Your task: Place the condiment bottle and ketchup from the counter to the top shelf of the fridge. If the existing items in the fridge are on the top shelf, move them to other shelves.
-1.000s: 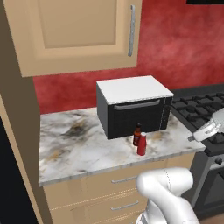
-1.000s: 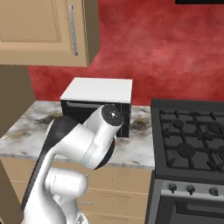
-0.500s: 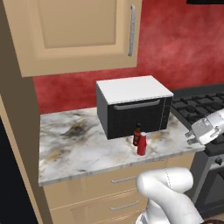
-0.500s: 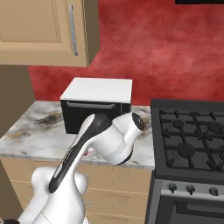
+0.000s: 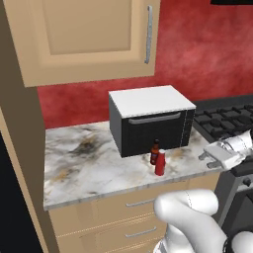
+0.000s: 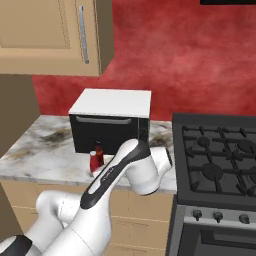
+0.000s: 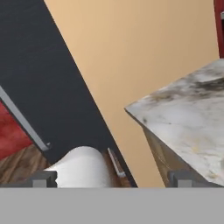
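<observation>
On the tabletop point(image 5: 99, 163) in the left base view, the ketchup point(image 5: 160, 162) and condiment bottle point(image 5: 155, 150) stood touching, just in front of the black toaster oven point(image 5: 150, 120), neither yet moved. Right base view: both bottles waited left of the arm. Hand view: the gripper point(image 7: 109, 180) was spread wide and empty, facing the black fridge point(image 7: 39, 87); nothing looked done so far.

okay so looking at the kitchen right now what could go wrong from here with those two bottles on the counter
The condiment bottle and ketchup stand almost touching in front of the toaster oven, so grabbing one could tip the other. They also sit near the front edge of the counter, so a knocked bottle might roll off. The open gripper hangs off to the stove side, so the arm must swing back.
</observation>
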